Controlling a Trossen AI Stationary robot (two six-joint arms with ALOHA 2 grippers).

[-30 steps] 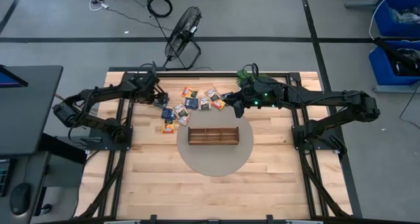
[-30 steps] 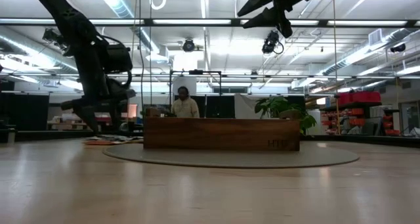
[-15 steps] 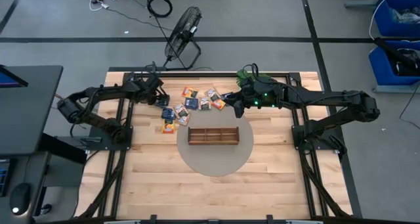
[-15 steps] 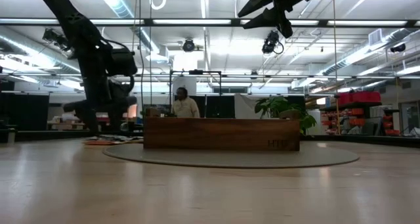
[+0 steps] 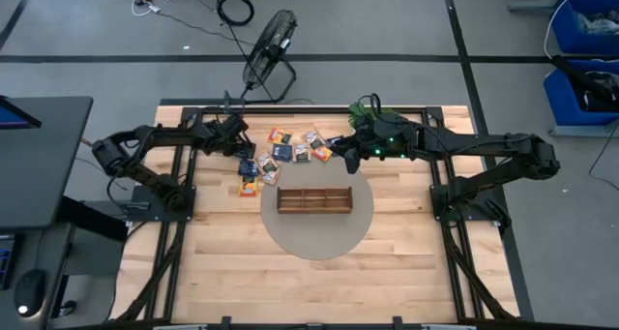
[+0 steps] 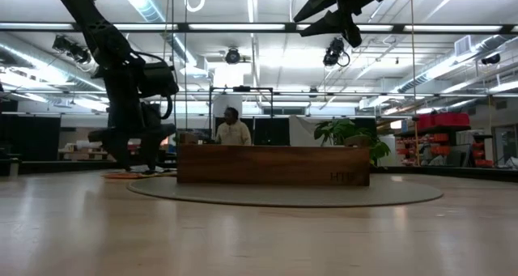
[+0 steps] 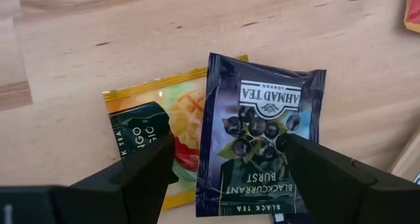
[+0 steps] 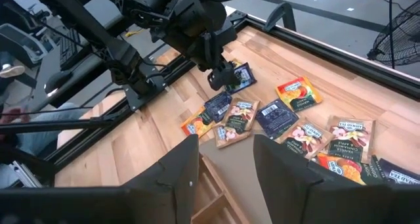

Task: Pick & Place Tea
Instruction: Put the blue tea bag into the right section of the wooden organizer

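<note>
Tea packets (image 5: pixel 290 148): scattered on the bench (image 5: pixel 232 272) in the upper middle of the high view, above the tray; none in the tray yet. About a dozen, overlap prevents an exact count.
Bench: one, pale wood, with one round grey mat (image 5: pixel 319 241) under the tray.
Arms: two.
Tray (image 5: pixel 314 199): one, three compartments, centre of the high view.
Left gripper (image 5: pixel 232 141): fingers wide apart, holding nothing, low over the left end of the scatter; the wrist view shows it straddling a dark blackcurrant packet (image 7: pixel 259 135) that overlaps a yellow mango packet (image 7: pixel 170 125).
Right gripper (image 5: pixel 350 156): jaws parted, empty, raised at the right end of the scatter.
Risk: closing here may catch both overlapped packets, or slide the flat blackcurrant packet instead of lifting it.
</note>
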